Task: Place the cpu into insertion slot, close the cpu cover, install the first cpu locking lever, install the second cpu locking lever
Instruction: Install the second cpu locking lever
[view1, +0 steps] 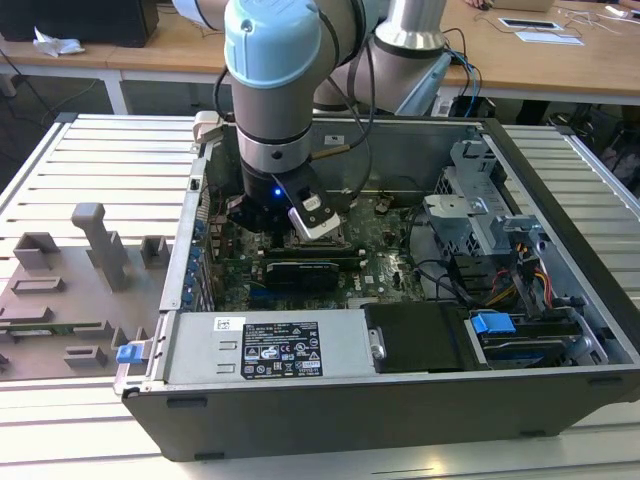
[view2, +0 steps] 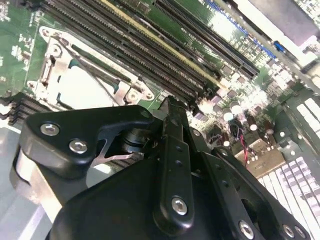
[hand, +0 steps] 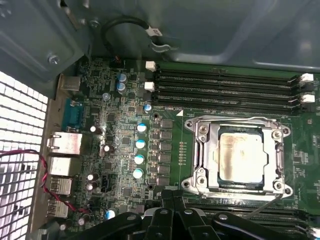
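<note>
The cpu already sits in the insertion slot, right of centre in the first wrist view, the cpu cover down over it. The claw hovers just beside, shut and holding nothing. Levers look next, needing a precise hook-and-press.

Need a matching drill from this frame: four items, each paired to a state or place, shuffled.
1. cpu
2. cpu cover
3. gripper
4. memory slots

A. long, dark, unfilled, beside the socket
B. hovering over the motherboard, holding nothing
C. seated in the socket, metal top showing
D. flat silvery frame around the chip

Pairs: 1-C, 2-D, 3-B, 4-A
</note>
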